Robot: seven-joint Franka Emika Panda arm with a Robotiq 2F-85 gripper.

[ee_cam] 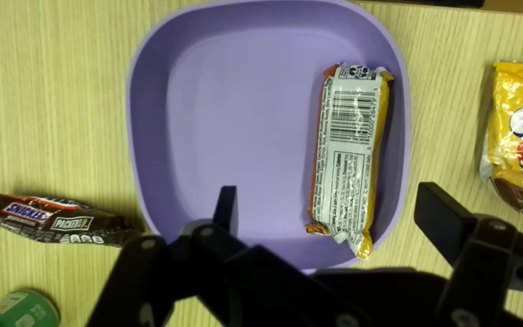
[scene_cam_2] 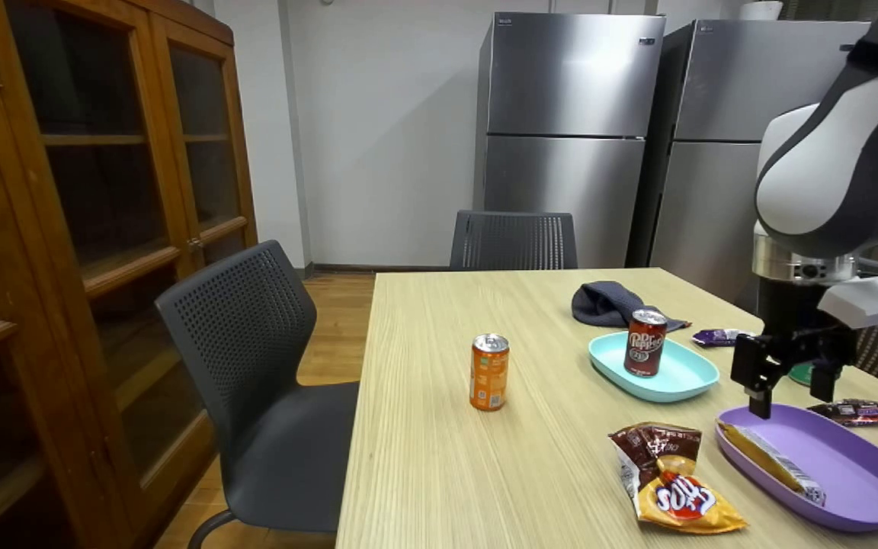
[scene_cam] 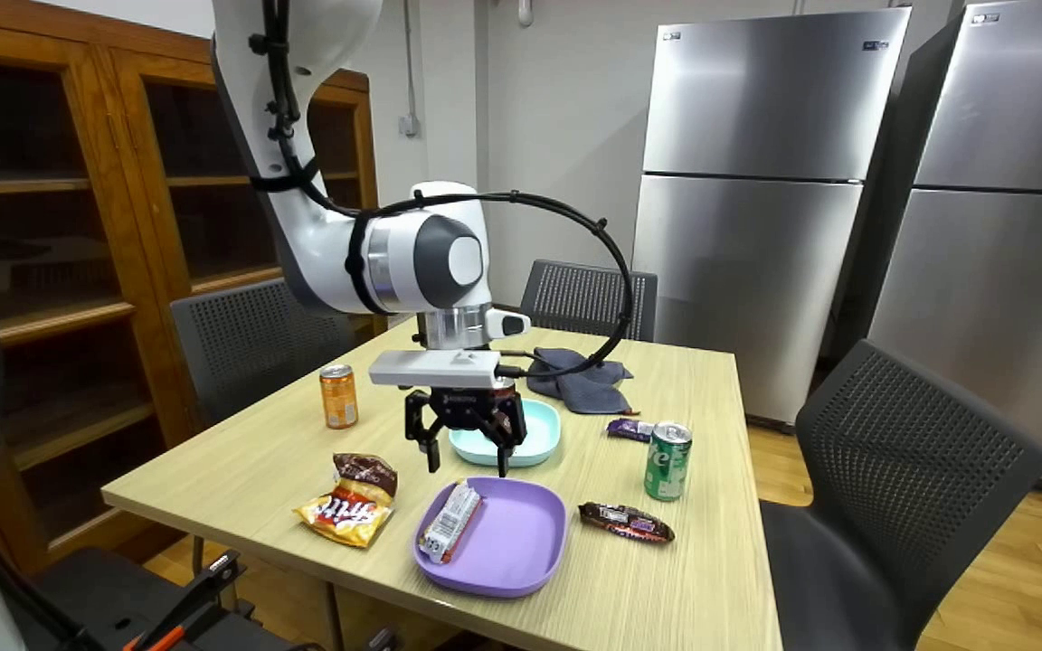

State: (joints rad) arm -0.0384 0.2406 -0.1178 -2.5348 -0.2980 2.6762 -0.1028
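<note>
In an exterior view the gripper (scene_cam: 468, 463) — jaws wide apart — hangs near the rim of the purple plate (scene_cam: 521, 533), where a wrapped bar (scene_cam: 451, 523) lies along one side. In an exterior view a Dr Pepper can (scene_cam_2: 645, 345) stands on a turquoise plate (scene_cam_2: 687, 380). The wrist view shows the wrapped bar barcode-up and, outside the purple plate, a Snickers packet (ee_cam: 57, 220).

On the table (scene_cam: 711, 579), in an exterior view: near plate (scene_cam: 521, 542), bar (scene_cam: 453, 523) inside at left, tool (scene_cam: 468, 461) above its far side. Bag (scene_cam: 363, 506) left, Snickers (scene_cam: 627, 523) right, right can (scene_cam: 667, 461) behind Snickers. Farther back, far plate (scene_cam: 541, 434) with Dr Pepper (scene_cam_2: 645, 343) inside; left can (scene_cam: 338, 398) at left, wrapper (scene_cam: 629, 429) at right, cloth (scene_cam: 580, 380) behind. Beyond, 2 fridges (scene_cam: 756, 226).
</note>
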